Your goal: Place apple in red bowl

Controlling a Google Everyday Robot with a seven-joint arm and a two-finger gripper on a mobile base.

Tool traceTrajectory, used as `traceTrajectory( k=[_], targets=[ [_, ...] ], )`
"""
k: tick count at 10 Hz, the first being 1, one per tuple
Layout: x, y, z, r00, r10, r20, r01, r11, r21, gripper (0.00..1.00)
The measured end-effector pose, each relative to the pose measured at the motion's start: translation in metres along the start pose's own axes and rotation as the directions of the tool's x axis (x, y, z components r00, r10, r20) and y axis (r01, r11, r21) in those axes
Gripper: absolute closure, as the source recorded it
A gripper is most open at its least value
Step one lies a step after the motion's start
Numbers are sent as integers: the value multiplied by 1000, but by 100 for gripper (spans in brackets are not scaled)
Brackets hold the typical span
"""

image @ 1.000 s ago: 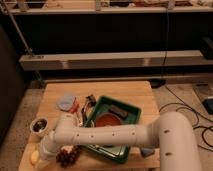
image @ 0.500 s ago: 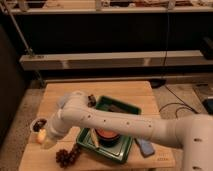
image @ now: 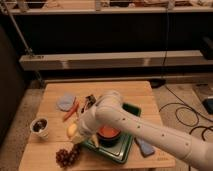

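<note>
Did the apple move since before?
Yes. The apple, gripped by the end effector, has come up from the table's near left corner toward the red bowl, passing the cup and grapes.

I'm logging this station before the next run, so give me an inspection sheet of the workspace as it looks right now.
Surface: wooden table, upper right part bare.
Job's things: apple at the gripper, left of the green tray; red bowl sits in the green tray, partly hidden by the arm.
Clutter: carrot, grapes at the front edge, white cup with dark contents at left, blue-grey lid, blue item right of the tray.
Gripper: gripper shut on the apple, low over the table by the tray's left edge.
Cables: black cables on the floor at right.
Surroundings: dark shelving behind the table.
</note>
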Motion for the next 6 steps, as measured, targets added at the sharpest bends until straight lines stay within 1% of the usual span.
traceTrajectory(
  k=[1, 2, 3, 4, 6],
  targets=[
    [-27, 6, -15, 997, 71, 19, -70, 997, -34, 100],
    [-47, 11, -26, 991, 130, 32, -128, 990, -62, 100],
    [-64, 14, -35, 984, 173, 37, -170, 982, -77, 100],
    [-71, 15, -39, 981, 189, 40, -185, 979, -84, 100],
    [-71, 14, -38, 981, 188, 41, -185, 979, -82, 100]
  ],
)
